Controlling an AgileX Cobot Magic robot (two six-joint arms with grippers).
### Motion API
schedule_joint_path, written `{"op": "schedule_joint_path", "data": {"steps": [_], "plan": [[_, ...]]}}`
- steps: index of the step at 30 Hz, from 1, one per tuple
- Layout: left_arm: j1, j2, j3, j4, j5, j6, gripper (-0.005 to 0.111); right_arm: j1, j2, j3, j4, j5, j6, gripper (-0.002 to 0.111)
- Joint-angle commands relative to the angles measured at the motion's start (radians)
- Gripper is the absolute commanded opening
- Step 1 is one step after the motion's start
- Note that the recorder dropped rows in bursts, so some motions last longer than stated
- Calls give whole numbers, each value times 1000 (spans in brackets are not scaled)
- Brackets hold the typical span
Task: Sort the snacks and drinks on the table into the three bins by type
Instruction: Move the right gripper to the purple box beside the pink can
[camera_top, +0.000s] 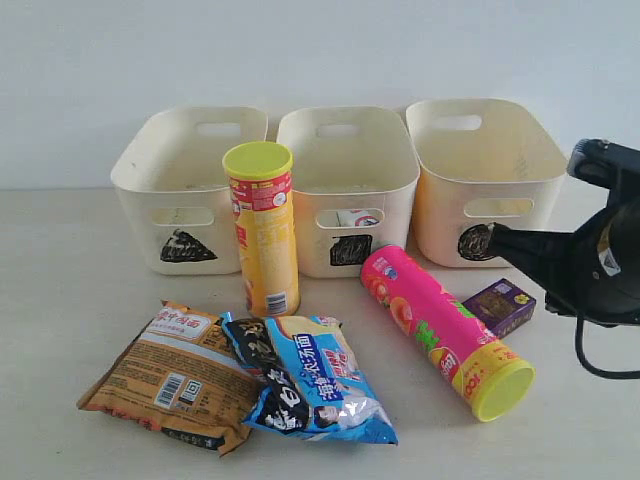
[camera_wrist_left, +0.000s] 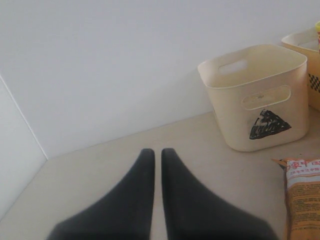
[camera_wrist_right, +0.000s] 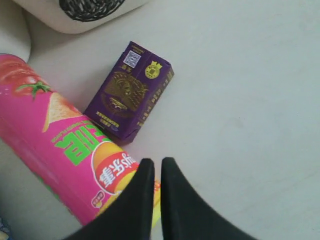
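Observation:
A yellow-red chip tube (camera_top: 262, 235) stands upright before the three cream bins: triangle (camera_top: 150, 175), square (camera_top: 390, 185), circle (camera_top: 440, 195). A pink tube (camera_top: 440, 330) lies on the table (camera_top: 60, 300), and a dark purple carton (camera_top: 500, 305) lies beside it. The orange-brown bag (camera_top: 170, 375) and the blue-black bag (camera_top: 310, 380) lie flat in front. A blue-white carton (camera_top: 358, 217) shows through the square bin's handle. My right gripper (camera_wrist_right: 153, 162) is shut and empty, to the right of the pink tube's (camera_wrist_right: 60, 150) lid end, near the purple carton (camera_wrist_right: 130, 90). My left gripper (camera_wrist_left: 157, 152) is shut and empty over bare table.
The left wrist view shows the triangle bin (camera_wrist_left: 260, 95), a corner of the orange-brown bag (camera_wrist_left: 302, 200) and a pale wall behind the table. The circle bin's marked wall (camera_wrist_right: 80, 15) lies just beyond the purple carton. The right arm (camera_top: 600, 250) hangs at the table's right side.

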Motion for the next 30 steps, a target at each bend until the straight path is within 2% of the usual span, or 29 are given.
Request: {"op": "schedule_joint_path", "data": {"steps": [1, 4, 6, 9, 11, 12, 13, 20, 30], "plan": [[1, -3, 3, -13, -3, 1, 4, -2, 26, 7, -31, -60, 65, 1], [1, -3, 3, -13, -3, 1, 4, -2, 51, 5, -32, -92, 122, 4], [1, -3, 3, -13, -3, 1, 4, -2, 75, 5, -45, -99, 165, 15], [1, -3, 3, -13, -3, 1, 4, -2, 117, 5, -69, -97, 248, 55], [1, -3, 3, -13, -5, 1, 4, -7, 142, 3, -105, -97, 283, 87], [1, -3, 3, -13, -5, 1, 4, -15, 157, -6, -105, -90, 297, 95], [1, -3, 3, -13, -5, 1, 4, -23, 171, -14, -101, -83, 296, 99], [1, -3, 3, -13, -5, 1, 4, -73, 241, -88, -61, -79, 295, 93], [1, -3, 3, -13, -5, 1, 4, -73, 389, -228, -54, -24, 278, 93]]}}
